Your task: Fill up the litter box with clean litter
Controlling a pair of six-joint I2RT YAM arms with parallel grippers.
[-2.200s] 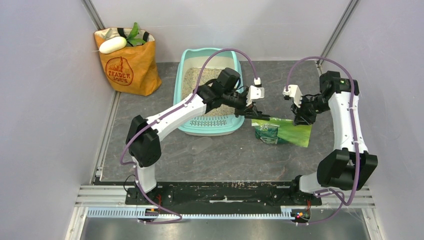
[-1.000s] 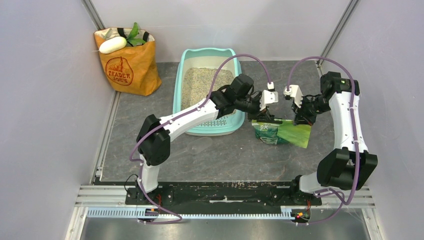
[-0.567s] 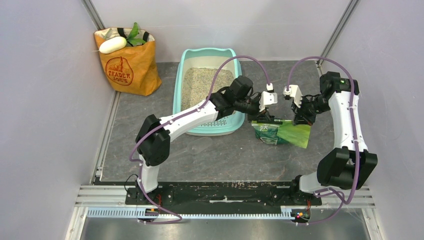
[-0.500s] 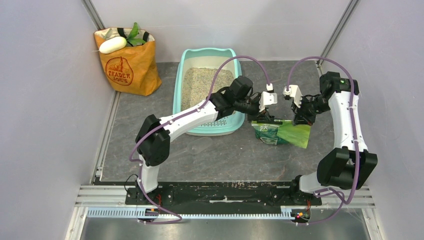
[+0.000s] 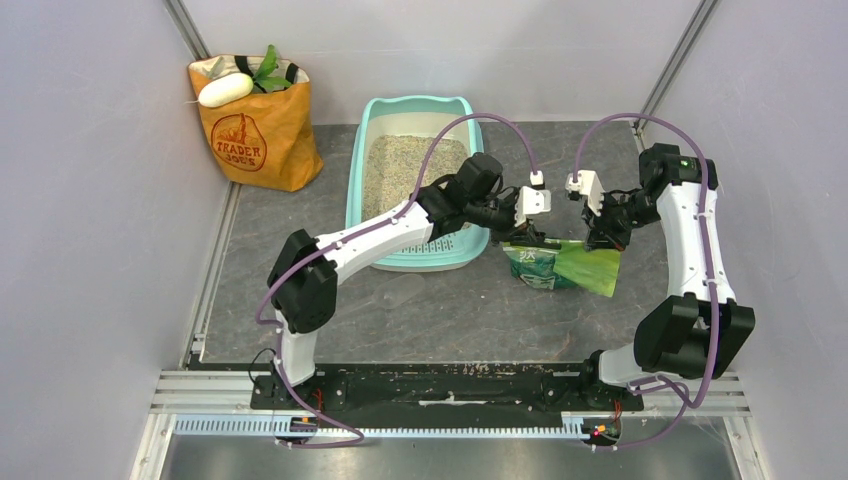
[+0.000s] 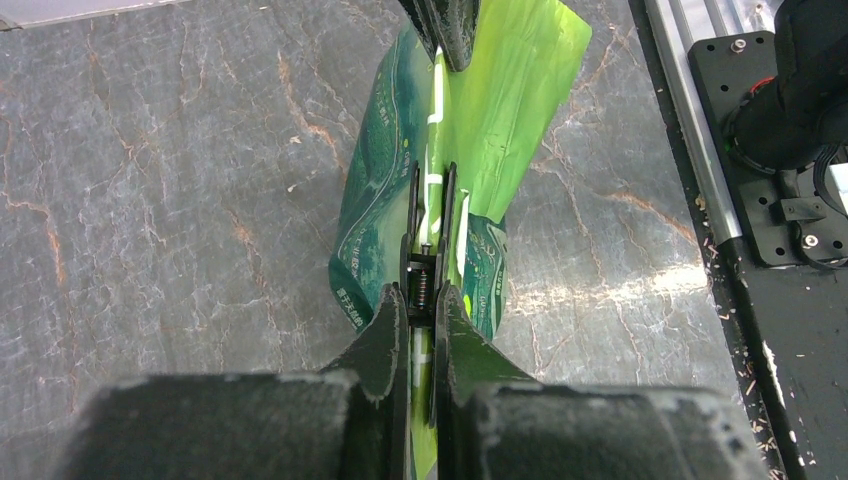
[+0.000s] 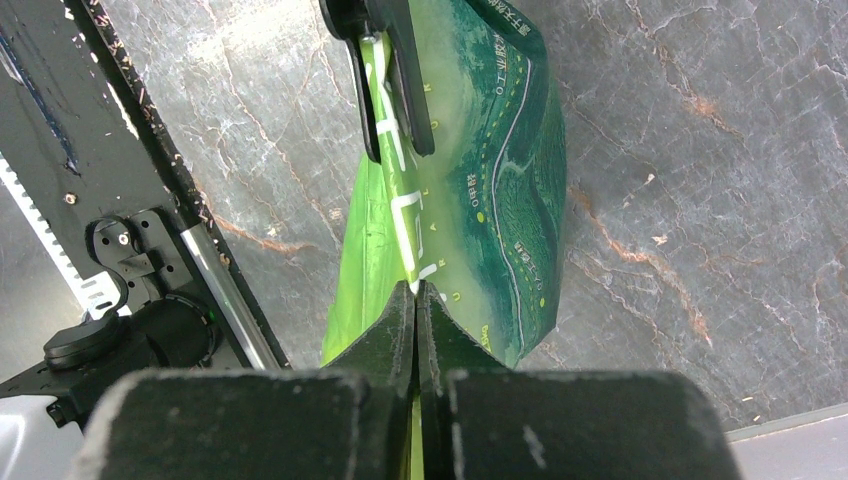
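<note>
Your left gripper (image 6: 431, 200) holds a black clip on the green bag's top edge and your right gripper pinches the bag; its print is illegible, the orange bag (image 5: 255, 140) reads TRADER JOE'S

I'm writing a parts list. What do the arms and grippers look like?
The left arm and right arm have white links and bulky black joints, each trailed by a purple cable. The left gripper and right gripper are black and narrow.

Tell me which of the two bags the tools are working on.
The green printed plastic bag beside the litter box: left tool holds a black clip on its top edge and right tool pinches that edge. The orange paper bag stands untouched in the far-left corner.
</note>
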